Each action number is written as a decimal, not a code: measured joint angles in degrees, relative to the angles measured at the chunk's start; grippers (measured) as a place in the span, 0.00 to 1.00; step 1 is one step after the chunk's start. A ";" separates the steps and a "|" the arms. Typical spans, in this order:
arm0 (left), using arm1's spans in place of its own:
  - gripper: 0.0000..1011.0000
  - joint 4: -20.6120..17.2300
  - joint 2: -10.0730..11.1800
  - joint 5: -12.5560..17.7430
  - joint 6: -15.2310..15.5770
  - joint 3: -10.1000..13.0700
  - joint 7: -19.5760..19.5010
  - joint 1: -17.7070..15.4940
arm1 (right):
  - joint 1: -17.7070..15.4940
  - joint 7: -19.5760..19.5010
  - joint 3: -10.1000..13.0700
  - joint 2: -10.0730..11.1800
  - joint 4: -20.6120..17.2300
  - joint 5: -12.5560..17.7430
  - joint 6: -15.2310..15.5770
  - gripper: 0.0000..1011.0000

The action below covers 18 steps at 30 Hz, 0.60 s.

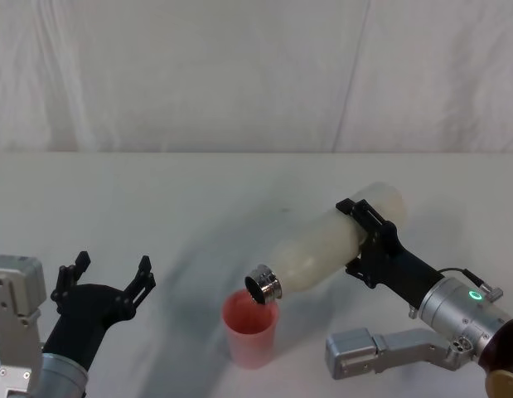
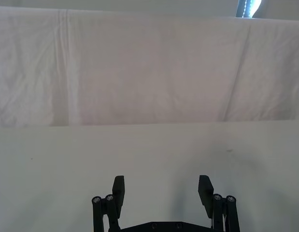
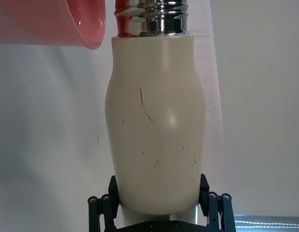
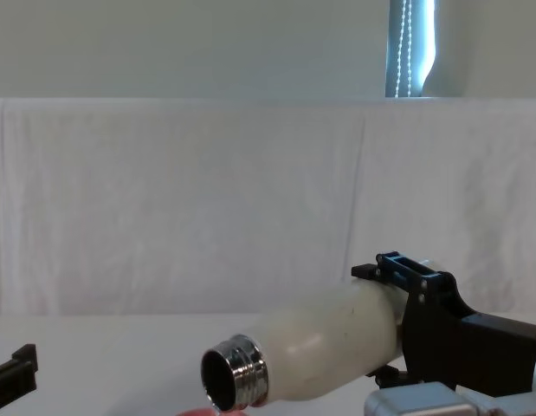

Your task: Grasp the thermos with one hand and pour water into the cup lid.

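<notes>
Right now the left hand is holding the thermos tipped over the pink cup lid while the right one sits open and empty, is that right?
Not quite: the arms are swapped. In the head view the right hand holds the thermos tipped, neck over the pink cup lid, while the left hand sits open and empty.

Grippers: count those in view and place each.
2. The left gripper hangs open at the table's near left; the right gripper clamps the thermos, tilted over the cup lid.
</notes>
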 joint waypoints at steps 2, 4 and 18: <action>0.99 0.00 0.00 0.00 0.00 0.00 0.00 0.00 | 0.02 0.00 -0.04 -0.01 0.00 0.00 0.00 0.95; 0.99 0.00 0.00 0.00 0.00 0.00 0.00 0.00 | 0.04 -0.01 -0.06 -0.02 0.01 -0.02 0.00 0.95; 0.99 0.00 0.00 0.00 0.00 0.00 0.00 0.00 | 0.03 0.00 -0.06 0.03 0.03 -0.03 0.08 0.95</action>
